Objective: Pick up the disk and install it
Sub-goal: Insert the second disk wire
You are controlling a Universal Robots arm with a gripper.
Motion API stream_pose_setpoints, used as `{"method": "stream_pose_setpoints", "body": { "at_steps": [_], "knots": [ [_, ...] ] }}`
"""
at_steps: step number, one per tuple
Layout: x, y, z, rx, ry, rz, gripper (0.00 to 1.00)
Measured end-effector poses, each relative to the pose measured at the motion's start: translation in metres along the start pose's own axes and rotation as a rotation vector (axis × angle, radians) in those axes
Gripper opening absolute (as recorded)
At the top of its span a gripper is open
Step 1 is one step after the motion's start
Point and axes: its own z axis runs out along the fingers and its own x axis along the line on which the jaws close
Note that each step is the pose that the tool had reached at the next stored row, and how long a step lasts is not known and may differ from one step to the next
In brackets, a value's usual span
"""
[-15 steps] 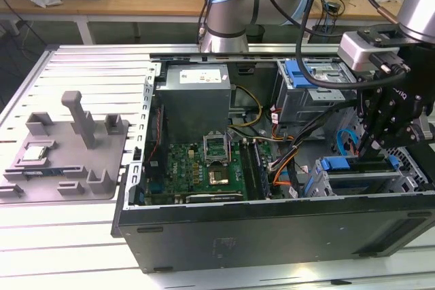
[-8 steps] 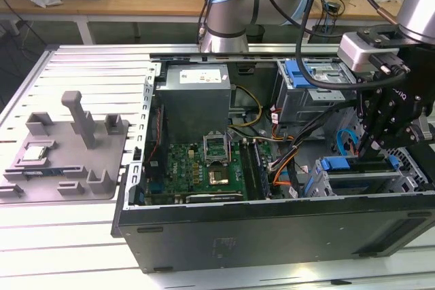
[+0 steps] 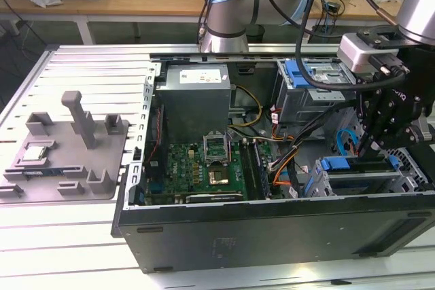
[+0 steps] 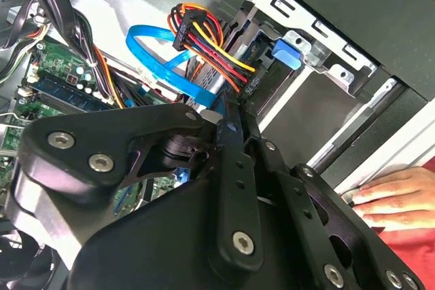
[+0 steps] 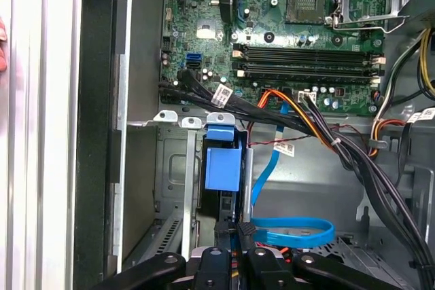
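Exterior view: black metal fingers point(image 3: 370, 146) closed on the edge of the blue-framed disk point(image 3: 353, 165).

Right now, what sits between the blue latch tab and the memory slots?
In the first wrist view, a bundle of black cables with orange wires crosses that stretch.

My fingertips show in both wrist views. The disk point(image 5: 222, 168) shows its black upper side between blue end tabs; the drive cage point(image 5: 173, 168) swallows the rest. At three o'clock, a person's hand point(image 4: 394, 198) is cut off in the second wrist view.
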Motion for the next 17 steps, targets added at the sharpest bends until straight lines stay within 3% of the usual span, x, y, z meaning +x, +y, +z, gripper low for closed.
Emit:
{"method": "stream_pose_setpoints", "body": {
  "at_steps": [17],
  "knots": [
    [-0.0002,0.0001,0.0026,0.0002,0.0000,-0.002,0.16]
  ]
}}
